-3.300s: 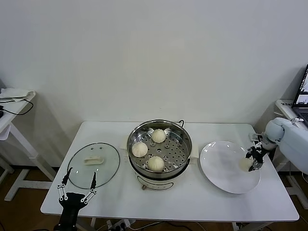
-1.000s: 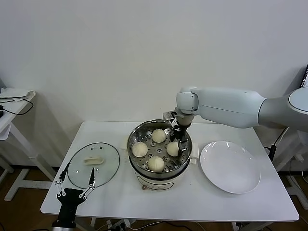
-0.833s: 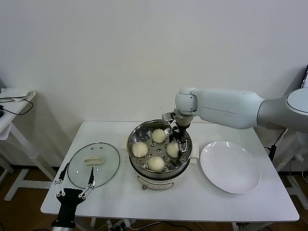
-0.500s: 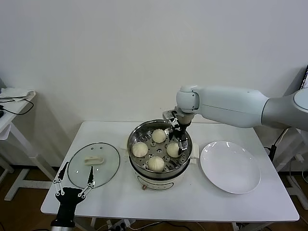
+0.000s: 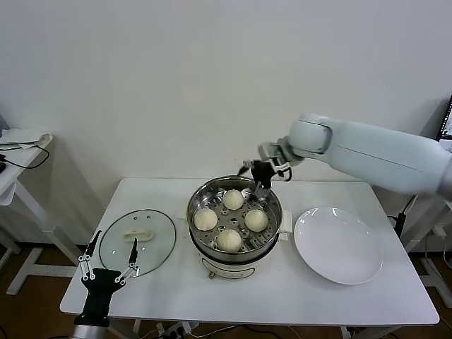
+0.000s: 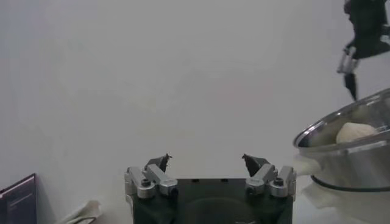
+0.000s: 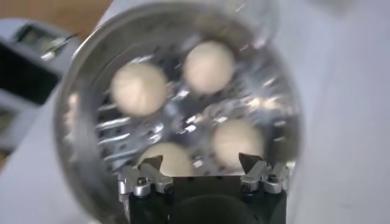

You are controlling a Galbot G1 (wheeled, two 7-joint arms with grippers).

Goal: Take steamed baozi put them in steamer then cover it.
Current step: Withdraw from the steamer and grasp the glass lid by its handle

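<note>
While I watch from the head camera, four baozi [image 5: 233,199] [image 5: 205,219] [image 5: 256,219] [image 5: 229,240] sit on the perforated floor of the steamer [image 5: 234,185], none touching another. My right wrist camera looks down on the same four [image 7: 209,66] [image 7: 139,89] [image 7: 238,139] [image 7: 169,157] inside the steel rim [image 7: 64,109]. The steamer stands at the middle of the surface [image 5: 275,293], toward its back edge, and it is uncovered.

My right gripper [image 5: 260,176] hangs above the steamer's back rim, clear of the buns, its fingers parted and holding nothing; the wrist view shows both fingertips [image 7: 149,163] spread with only air between them.

The glass lid [image 5: 137,241] lies flat on the surface to the steamer's left, near the front-left corner, its white handle [image 5: 138,235] up. A white plate [image 5: 338,244] lies to the steamer's right, bare.

My left gripper [image 5: 107,262] waits at the front-left edge of the surface, just off the lid's near rim, its fingers spread and holding nothing. From its wrist camera the gripper [image 6: 208,165] faces the blank wall, with the steamer at the right edge and one bun [image 6: 356,131] showing over the rim.
</note>
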